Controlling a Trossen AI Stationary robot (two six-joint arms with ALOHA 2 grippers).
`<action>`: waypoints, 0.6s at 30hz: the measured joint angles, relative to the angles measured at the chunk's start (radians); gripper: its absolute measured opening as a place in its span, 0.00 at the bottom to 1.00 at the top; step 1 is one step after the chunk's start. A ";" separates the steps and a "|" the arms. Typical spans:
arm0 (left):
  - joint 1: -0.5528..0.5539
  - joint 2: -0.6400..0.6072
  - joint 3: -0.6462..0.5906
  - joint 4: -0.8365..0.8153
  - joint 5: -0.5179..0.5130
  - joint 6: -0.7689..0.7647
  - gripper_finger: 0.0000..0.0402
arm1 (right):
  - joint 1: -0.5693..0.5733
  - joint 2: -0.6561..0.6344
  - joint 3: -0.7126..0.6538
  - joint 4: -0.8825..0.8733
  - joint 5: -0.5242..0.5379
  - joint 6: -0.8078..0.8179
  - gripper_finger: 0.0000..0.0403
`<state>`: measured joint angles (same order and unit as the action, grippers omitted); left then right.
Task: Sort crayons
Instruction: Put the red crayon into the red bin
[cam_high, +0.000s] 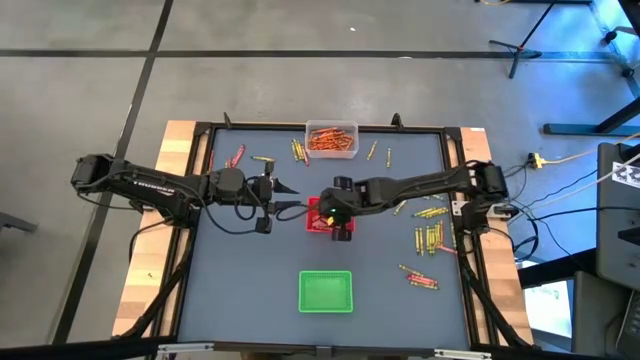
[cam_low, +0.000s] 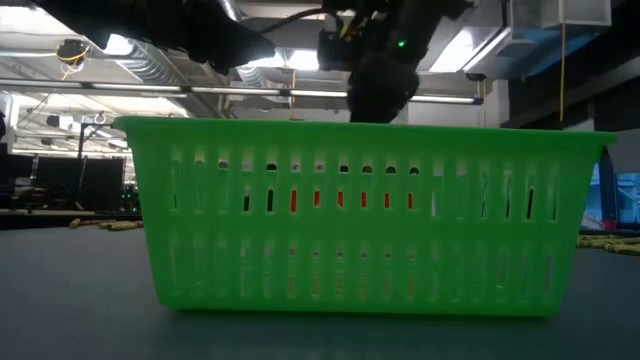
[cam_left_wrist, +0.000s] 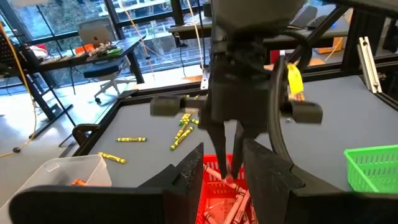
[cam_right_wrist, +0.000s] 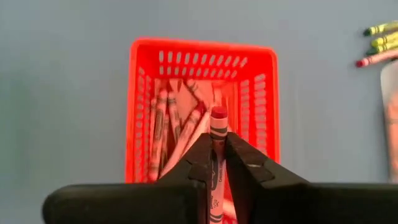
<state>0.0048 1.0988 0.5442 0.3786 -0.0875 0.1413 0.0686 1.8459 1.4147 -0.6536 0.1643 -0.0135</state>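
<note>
Above table centre: right gripper (cam_right_wrist: 217, 163) over red tray (cam_high: 313, 216), fingers clamped on one red crayon (cam_right_wrist: 217, 140); crayon's long axis across the fingertips, ends sticking out on either side. More red crayons (cam_right_wrist: 171, 134) lying in tray. Left gripper (cam_left_wrist: 224, 180) just left of tray, fingers apart. Red tray mostly hidden under grippers from above. Green tray (cam_high: 326, 291) near side, bare table around it. Clear tray (cam_high: 331, 139) w/ orange crayons at far edge. Yellow-green crayons (cam_high: 429, 237) loose at right.
</note>
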 joint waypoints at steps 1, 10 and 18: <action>0.000 0.000 0.000 0.000 0.000 0.000 0.25 | 0.000 0.010 0.001 0.013 0.001 0.000 0.09; 0.000 0.000 0.000 0.000 0.000 0.000 0.25 | 0.002 0.059 0.000 0.030 -0.024 -0.019 0.15; 0.000 0.000 0.000 0.002 0.000 -0.001 0.25 | 0.004 0.057 0.000 0.026 -0.025 -0.025 0.39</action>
<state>0.0051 1.0988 0.5442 0.3809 -0.0875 0.1406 0.0722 1.9024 1.4147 -0.6276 0.1392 -0.0387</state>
